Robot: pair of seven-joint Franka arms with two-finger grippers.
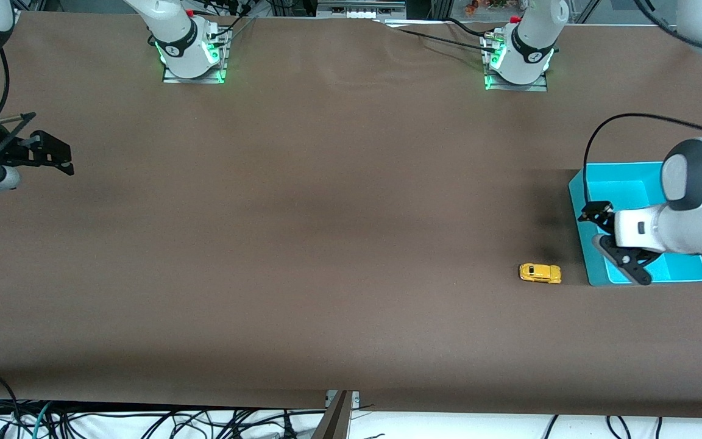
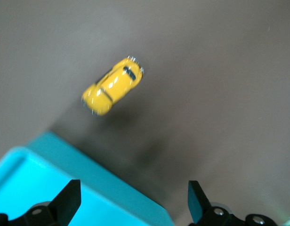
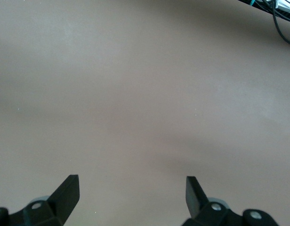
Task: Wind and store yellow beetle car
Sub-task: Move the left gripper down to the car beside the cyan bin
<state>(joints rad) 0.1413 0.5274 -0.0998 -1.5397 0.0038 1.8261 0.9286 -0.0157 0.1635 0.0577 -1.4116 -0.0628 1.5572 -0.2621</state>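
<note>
We take the cyan bin (image 1: 622, 177) as landmark, at the left arm's end of the brown worktop (image 1: 326, 244). The yellow beetle car (image 1: 540, 273) stands on its wheels just beside the bin's wall, nothing touching it. What shows of the bin's floor is bare — the left arm hides part. Left end effector (image 1: 616, 249): over the bin, fingers spread wide, holding nothing. Right end effector (image 1: 52, 152): waiting well apart — likewise wide open, empty.
</note>
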